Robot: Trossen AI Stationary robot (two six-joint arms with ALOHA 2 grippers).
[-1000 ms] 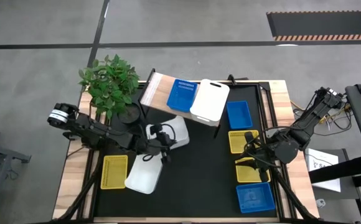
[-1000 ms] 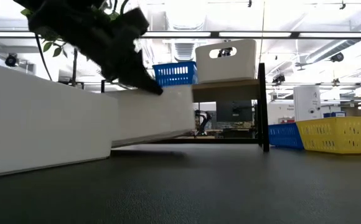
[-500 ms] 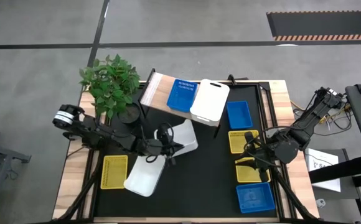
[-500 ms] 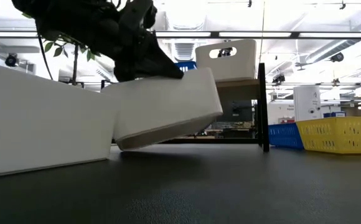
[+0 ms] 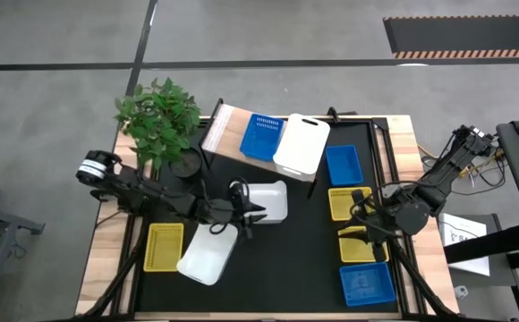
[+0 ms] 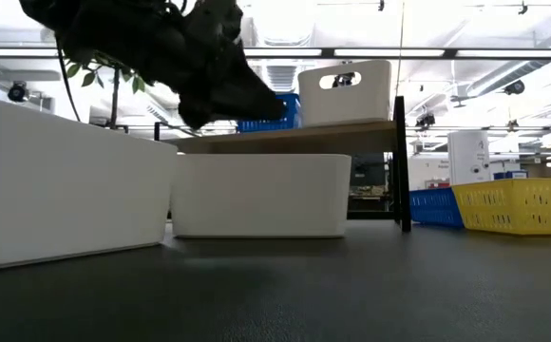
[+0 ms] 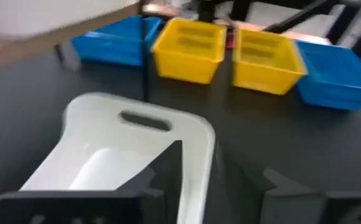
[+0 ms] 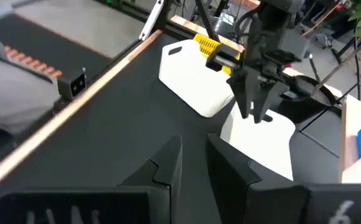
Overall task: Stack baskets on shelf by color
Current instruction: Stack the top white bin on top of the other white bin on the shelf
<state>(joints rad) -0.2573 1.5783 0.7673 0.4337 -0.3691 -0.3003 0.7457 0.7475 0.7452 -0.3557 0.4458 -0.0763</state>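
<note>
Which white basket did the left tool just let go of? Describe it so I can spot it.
Start at the shelf on the table's far side. Just in front of it a white basket sits flat, the left tool at its rim. The other loose white basket lies nearer, beside a yellow basket.

1. No readable text, labels, brands or numbers in any view.
2. Only sign-like marking: orange-black hazard stripes edging a dark floor mat, no lettering.

In the low view the left arm hides most of the blue basket on the shelf; the yellow basket runs off the edge.
</note>
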